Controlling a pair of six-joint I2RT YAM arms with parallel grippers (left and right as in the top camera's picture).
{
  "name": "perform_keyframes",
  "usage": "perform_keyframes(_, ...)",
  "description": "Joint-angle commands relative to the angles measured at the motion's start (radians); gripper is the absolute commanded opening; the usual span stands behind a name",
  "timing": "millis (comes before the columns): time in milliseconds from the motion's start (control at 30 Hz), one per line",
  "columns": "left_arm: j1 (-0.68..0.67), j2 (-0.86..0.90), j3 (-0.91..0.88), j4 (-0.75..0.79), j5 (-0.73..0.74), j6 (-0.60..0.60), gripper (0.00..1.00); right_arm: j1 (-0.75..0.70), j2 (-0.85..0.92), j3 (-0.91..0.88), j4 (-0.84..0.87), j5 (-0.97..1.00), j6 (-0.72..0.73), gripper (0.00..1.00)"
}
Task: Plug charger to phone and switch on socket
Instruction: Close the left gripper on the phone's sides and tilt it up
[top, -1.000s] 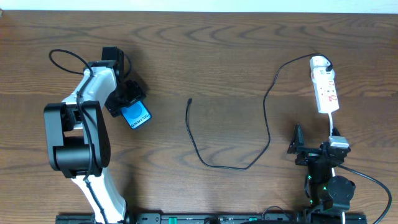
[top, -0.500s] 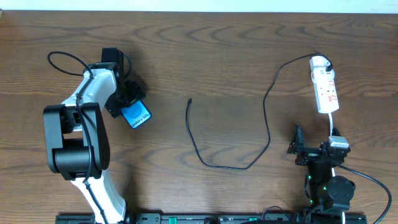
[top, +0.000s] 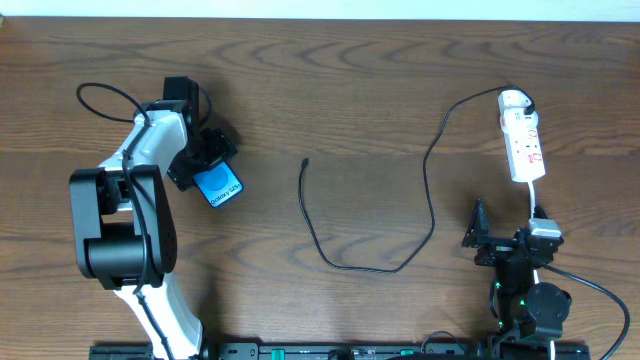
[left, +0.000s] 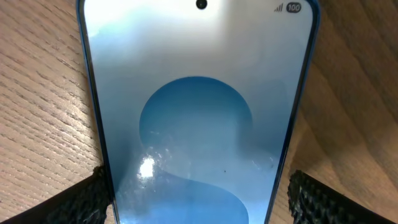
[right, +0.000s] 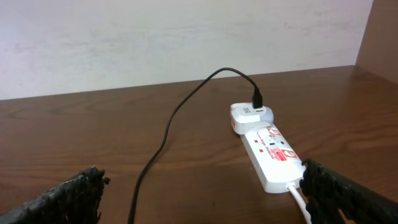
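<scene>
The phone (top: 220, 186) lies flat on the wooden table at the left, blue screen up. It fills the left wrist view (left: 199, 112). My left gripper (top: 203, 160) straddles its far end, open. In the wrist view (left: 199, 199) the left finger touches the phone's edge and a strip of wood shows beside the right finger. The charger cable (top: 430, 190) runs from the white socket strip (top: 523, 140) to its free tip (top: 305, 161) mid-table. My right gripper (top: 505, 228) is open and empty, just in front of the socket (right: 270, 155); in its wrist view (right: 205, 199) the fingers stand wide apart.
The charger's plug sits in a white adapter (right: 245, 115) at the strip's far end. The strip's white cord (right: 298, 199) runs back beside my right finger. A pale wall stands behind the table's far edge.
</scene>
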Motion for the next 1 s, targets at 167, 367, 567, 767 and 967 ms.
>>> perform_keyframes(167, 0.005, 0.088, -0.050, -0.030, 0.037, -0.004, 0.90, 0.006, -0.006, -0.002, -0.003, 0.005, 0.010, 0.99)
perform_keyframes(367, 0.005, 0.088, -0.051, -0.029, -0.022, -0.037, 0.89, 0.006, -0.006, -0.002, -0.003, 0.005, 0.010, 0.99)
perform_keyframes(567, 0.005, 0.089, -0.051, -0.011, -0.021, -0.058, 0.89, 0.006, -0.006, -0.002, -0.003, 0.005, 0.010, 0.99)
perform_keyframes(767, 0.003, 0.089, -0.072, 0.000, -0.021, -0.091, 0.89, 0.006, -0.006, -0.002, -0.003, 0.005, 0.010, 0.99)
perform_keyframes(967, 0.003, 0.089, -0.098, 0.026, -0.013, -0.091, 0.84, 0.006, -0.006, -0.002, -0.003, 0.005, 0.010, 0.99)
